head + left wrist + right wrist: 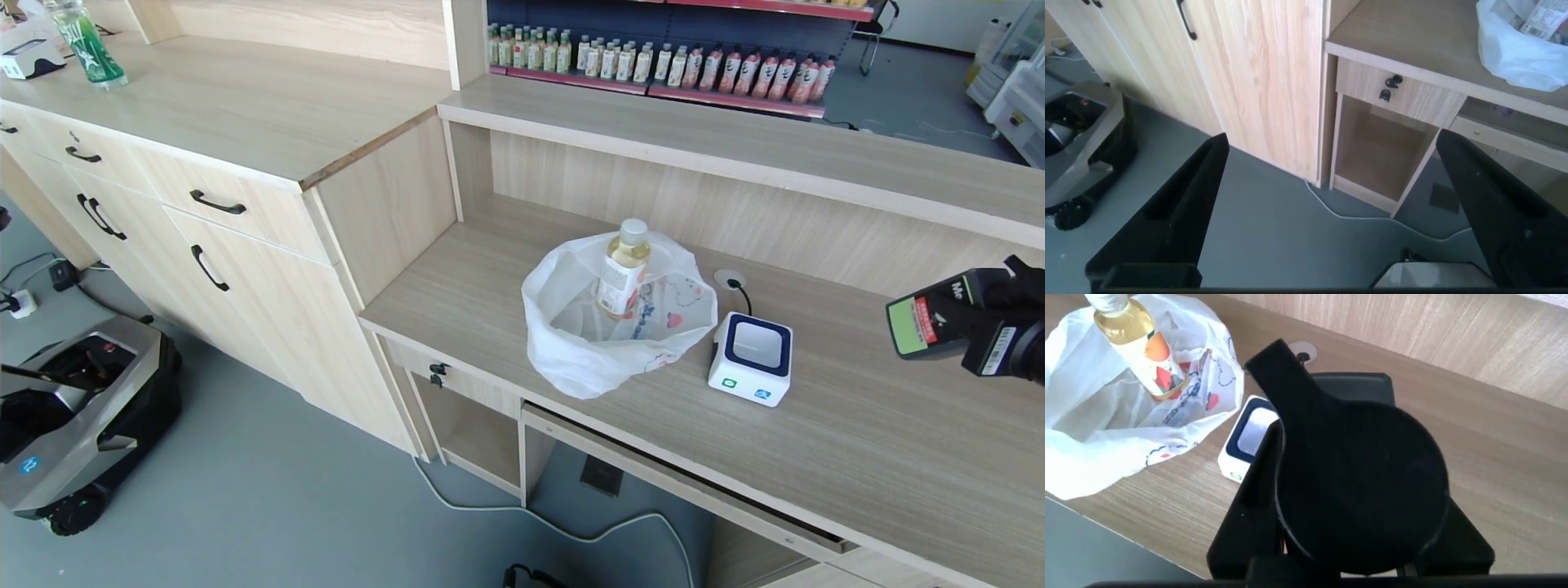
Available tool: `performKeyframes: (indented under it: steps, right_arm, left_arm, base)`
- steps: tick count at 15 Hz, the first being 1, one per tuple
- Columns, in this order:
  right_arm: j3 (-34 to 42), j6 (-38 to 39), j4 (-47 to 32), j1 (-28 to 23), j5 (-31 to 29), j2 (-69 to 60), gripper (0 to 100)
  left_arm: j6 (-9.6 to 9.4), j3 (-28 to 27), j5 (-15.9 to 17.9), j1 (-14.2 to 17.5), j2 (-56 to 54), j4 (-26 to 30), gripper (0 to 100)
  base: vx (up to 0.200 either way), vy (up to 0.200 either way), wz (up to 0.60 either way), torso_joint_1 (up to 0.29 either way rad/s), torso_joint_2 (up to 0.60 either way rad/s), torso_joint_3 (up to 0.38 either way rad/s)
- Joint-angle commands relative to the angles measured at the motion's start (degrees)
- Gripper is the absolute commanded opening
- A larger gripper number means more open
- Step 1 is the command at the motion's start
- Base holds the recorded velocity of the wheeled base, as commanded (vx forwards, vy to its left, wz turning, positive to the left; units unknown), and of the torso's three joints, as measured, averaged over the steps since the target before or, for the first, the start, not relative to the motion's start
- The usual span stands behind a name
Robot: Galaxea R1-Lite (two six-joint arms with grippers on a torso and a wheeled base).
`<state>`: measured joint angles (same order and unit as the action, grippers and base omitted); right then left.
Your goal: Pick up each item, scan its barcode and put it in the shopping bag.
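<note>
A white plastic shopping bag (571, 343) lies open on the lower counter, and a bottle of yellow drink (622, 269) stands upright in it. Just right of the bag sits the white scanner (753, 358) with its dark window facing up. My right gripper (992, 327) hovers above the counter to the right of the scanner, shut on a black container (927, 322) with a green and red label. In the right wrist view that container (1360, 490) hides the fingers, with the scanner (1249, 433) and bag (1110, 449) beyond it. My left gripper (1331, 220) hangs open low beside the cabinet.
A cable grommet (729, 280) sits behind the scanner. A raised ledge (735, 139) backs the lower counter. A green bottle (86, 41) stands on the taller counter far left. A locked drawer (1396, 86) sits under the counter's left end. Bare counter lies right of the scanner.
</note>
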<state>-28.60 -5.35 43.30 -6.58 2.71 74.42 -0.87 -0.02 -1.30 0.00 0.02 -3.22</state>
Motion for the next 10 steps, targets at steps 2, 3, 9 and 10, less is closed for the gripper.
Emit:
performKeyframes:
  steps: [2,3,9,10]
  right_arm:
    - [-0.2,0.1,0.0,0.1,0.1,0.0,0]
    - [-0.2,0.2,0.0,0.0,0.1,0.0,0]
    - [-3.0,3.9,0.1,1.6,0.8,2.8,0]
    - [-4.8,4.6,0.1,2.7,1.3,4.8,0]
  left_arm:
    - [-0.19,0.0,-0.1,0.0,0.0,-0.1,100]
    - [-0.19,0.0,-0.1,0.0,0.0,0.0,100]
    - [-0.89,0.0,-0.1,0.0,0.0,0.0,100]
    - [-0.63,-0.1,-0.3,0.0,0.0,0.0,100]
  base:
    - [0.0,0.1,0.0,0.004,0.0,0.001]
    - [0.0,0.2,0.0,0.002,0.0,0.002]
    - [0.0,0.2,0.0,0.007,0.0,0.003]
    - [0.0,0.0,0.0,0.0,0.0,0.0]
